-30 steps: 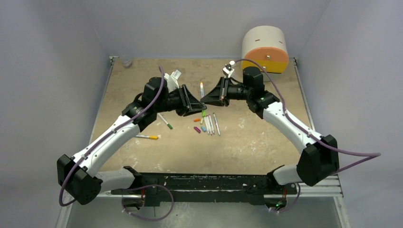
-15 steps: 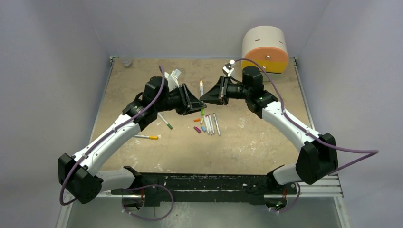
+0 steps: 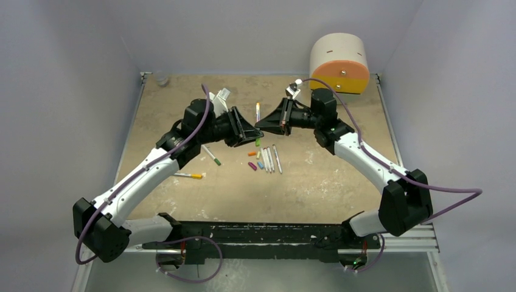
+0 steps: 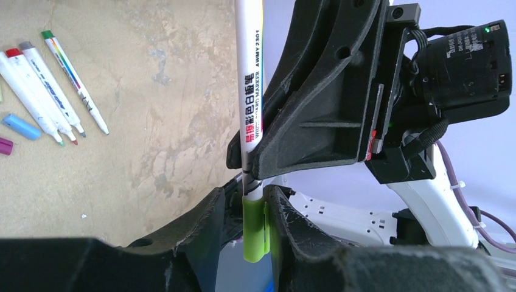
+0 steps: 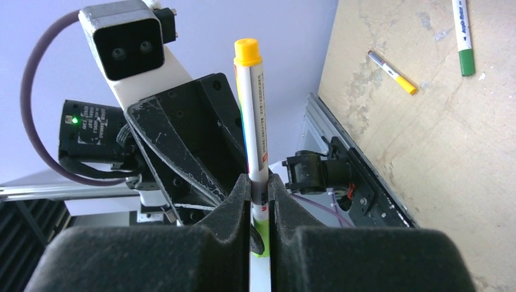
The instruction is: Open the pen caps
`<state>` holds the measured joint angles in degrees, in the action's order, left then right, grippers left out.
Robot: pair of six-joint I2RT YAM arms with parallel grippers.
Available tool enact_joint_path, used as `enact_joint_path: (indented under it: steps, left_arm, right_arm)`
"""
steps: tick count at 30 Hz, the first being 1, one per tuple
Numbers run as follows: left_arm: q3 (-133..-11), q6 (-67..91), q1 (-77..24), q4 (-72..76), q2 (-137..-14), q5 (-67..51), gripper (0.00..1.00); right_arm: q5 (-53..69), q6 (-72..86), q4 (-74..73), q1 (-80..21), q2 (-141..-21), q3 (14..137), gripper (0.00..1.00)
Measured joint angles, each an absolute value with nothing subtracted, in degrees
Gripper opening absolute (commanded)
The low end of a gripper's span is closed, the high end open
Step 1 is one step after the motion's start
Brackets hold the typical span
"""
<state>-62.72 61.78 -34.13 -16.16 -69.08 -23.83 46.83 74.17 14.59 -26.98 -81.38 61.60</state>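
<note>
left claw [image 4: 252,198] part open around green cap [image 4: 255,230]; right claw [image 5: 260,184] clamped on the barrel [image 4: 251,79] just beyond it. Long axis runs crosswise to both claws; pull should go along it.

log | held pen [image 4: 251,79] barrel | "AWMY 2301" | Chinese characters, possibly "MARKER"

- Soft, even light from above; the desk [image 3: 328,182] is uniformly bright, shadows faint.
- Overhead view slightly soft, no glare.
- Wrist views: left claw [image 4: 248,199] and right claw [image 5: 260,185] blur at the bottom edge.
</note>
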Motion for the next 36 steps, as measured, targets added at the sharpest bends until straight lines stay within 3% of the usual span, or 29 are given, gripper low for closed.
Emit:
enact_joint_path:
  steps: [11, 15, 17, 20, 36]
  left_arm:
    - [-60.34, 62.04, -34.13, -11.77, -67.81, -22.72, 0.26]
    - [-60.2, 62.46, -34.13, -11.0, -67.81, -22.55, 0.18]
    - [-60.18, 62.59, -34.13, -10.22, -67.81, -22.5, 0.07]
    - [-60.03, 63.18, -34.06, -9.39, -67.88, -22.06, 0.0]
    - [-59.22, 65.41, -33.58, -6.31, -68.88, -22.37, 0.0]
  right_arm:
    - [45.36, 76.4, 16.14, -27.0, -81.38, 61.36, 0.0]
    - [44.45, 76.97, 16.43, -27.0, -81.38, 61.36, 0.0]
    - [44.1, 77.84, 17.15, -27.0, -81.54, 61.34, 0.0]
    - [43.46, 79.55, 19.46, -27.05, -82.17, 60.93, 0.0]
    - [40.07, 80.88, 19.16, -26.26, -81.56, 60.58, 0.0]
